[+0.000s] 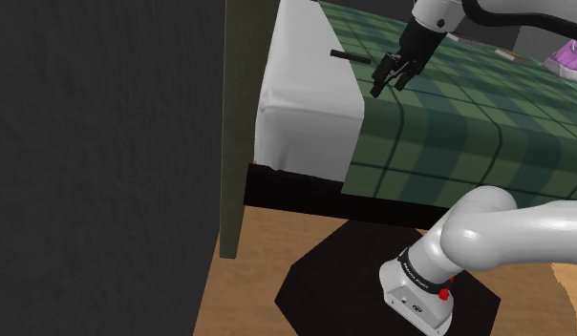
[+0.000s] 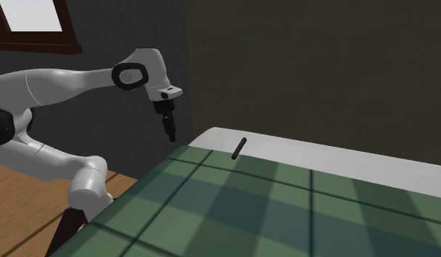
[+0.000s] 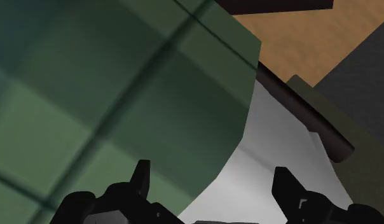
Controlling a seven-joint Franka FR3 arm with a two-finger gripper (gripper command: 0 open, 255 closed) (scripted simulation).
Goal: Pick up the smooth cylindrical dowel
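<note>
Arm: the arm (image 1: 487,229) rises from the stand (image 1: 325,277) at the shoulder view's lower right and reaches to the upper right, with the wrist tilted down.
Gripper: the gripper (image 1: 390,76) hovers over the green blanket (image 1: 449,124). Its fingers (image 3: 141,178) are spread wide, empty and touching nothing.
Dowel: the dowel (image 1: 352,57) is dark and lies where the white sheet (image 1: 306,86) meets the blanket, near the gripper's left in the shoulder view.
Hidden: the frame's right edge cuts off the arm's middle, and a dark wall (image 1: 105,162) covers the left.
</note>
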